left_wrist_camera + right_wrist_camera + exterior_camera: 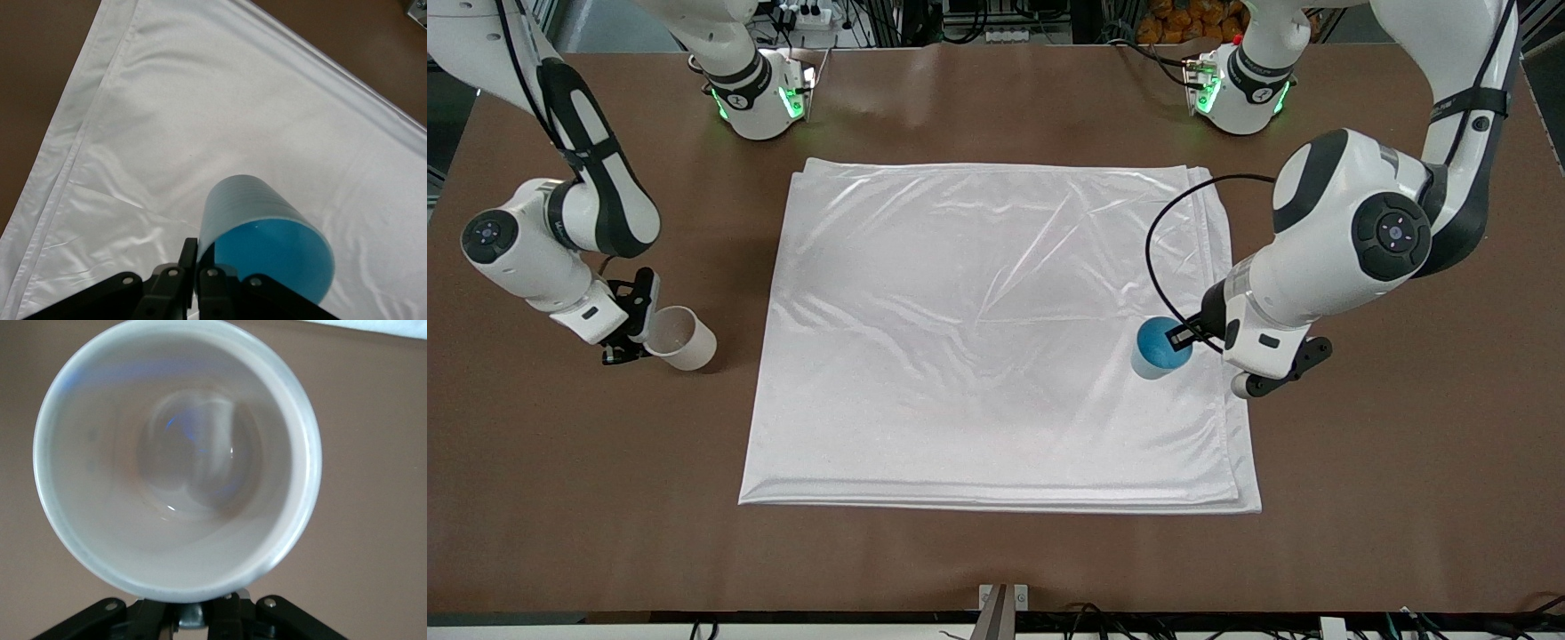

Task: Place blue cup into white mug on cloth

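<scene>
From the right wrist view we look straight into the mug [177, 460], pale inside; its handle is mostly hidden. The right gripper [627, 333] clamps its handle, tilted, off the cloth [996, 329] over bare table. Over the cloth's left-arm edge, the left gripper [1190, 336] clamps the blue cup [1161, 348], its mouth tilted toward the wrist.

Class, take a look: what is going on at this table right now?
Two robot arms each hold a cup. The left gripper is shut on the rim of the blue cup, over the cloth near its edge at the left arm's end. The right gripper is shut on the white mug, tilted over the bare brown table beside the cloth at the right arm's end. The blue cup is not yet in the mug.
</scene>
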Controlling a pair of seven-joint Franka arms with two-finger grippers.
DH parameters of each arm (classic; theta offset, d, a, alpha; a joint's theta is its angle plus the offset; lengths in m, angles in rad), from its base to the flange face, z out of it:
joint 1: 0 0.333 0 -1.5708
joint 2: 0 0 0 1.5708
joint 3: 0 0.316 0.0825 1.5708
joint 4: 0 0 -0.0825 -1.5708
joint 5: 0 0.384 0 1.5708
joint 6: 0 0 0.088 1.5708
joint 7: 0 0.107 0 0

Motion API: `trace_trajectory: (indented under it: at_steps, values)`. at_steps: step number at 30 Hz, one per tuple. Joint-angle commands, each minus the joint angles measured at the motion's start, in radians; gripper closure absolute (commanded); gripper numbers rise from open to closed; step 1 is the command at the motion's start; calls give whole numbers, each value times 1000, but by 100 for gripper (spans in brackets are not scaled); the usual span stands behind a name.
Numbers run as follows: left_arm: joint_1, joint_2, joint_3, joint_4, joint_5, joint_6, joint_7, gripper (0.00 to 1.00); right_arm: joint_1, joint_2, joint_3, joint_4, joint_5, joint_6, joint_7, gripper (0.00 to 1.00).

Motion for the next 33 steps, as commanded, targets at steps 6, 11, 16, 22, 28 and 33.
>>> trace_trajectory:
  at_steps: [6, 11, 16, 22, 28, 33]
  values:
    - [3, -10, -12, 7, -12, -18, -24, 100, 11, -28, 44, 116, 72, -198, -5, 100]
    - [3, -10, -12, 7, -9, -18, -24, 100, 86, -36, 44, 192, 104, -282, 24, 100]
    - [3, -10, -12, 7, -6, -18, -24, 100, 175, -37, 44, 237, 104, -337, 172, 100]
    - [3, -9, -10, 7, 0, -18, -23, 100, 304, -42, 43, 243, 104, -344, 370, 100]
    - [5, -10, -10, 7, 11, -18, -23, 100, 425, -28, 41, 266, 101, -344, 517, 100]
    - [5, -9, -9, 7, 11, -17, -21, 100, 529, -10, 39, 275, 90, -341, 637, 100]
